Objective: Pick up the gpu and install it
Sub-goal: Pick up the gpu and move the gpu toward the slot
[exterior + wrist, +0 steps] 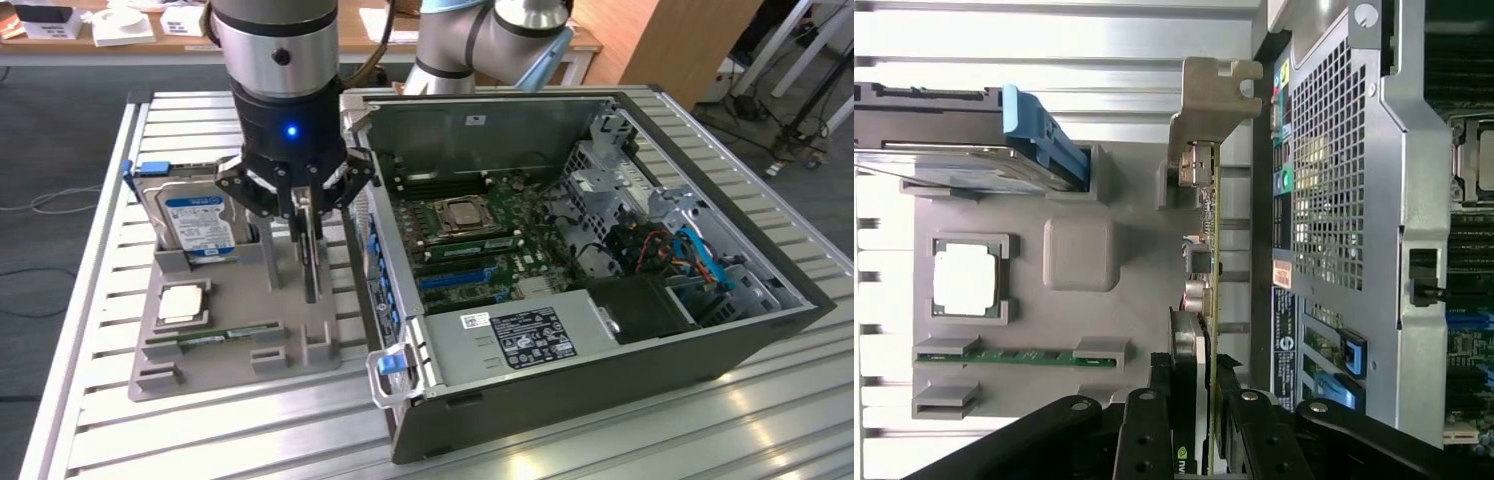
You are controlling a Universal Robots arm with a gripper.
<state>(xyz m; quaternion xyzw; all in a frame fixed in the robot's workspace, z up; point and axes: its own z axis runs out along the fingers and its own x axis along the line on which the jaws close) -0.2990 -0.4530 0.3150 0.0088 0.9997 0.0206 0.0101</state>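
One gpu (312, 282) clamped in gripper (308, 232), one hard drive (200, 215)

In the exterior view the arm (276, 60) is cut off by the frame's top edge. There the gripper (310, 205), clamped on the gpu (311, 265), covers the card's upper edge and the side of the hard drive (198, 215) nearest the frame's centre. The print on the power supply label (531, 335), lower centre, is too small to read. In the wrist view the gripper's black links run out past the picture's edge, and the motherboard (1472, 270) is cut off there too, partly hidden behind a perforated metal panel (1334, 180).
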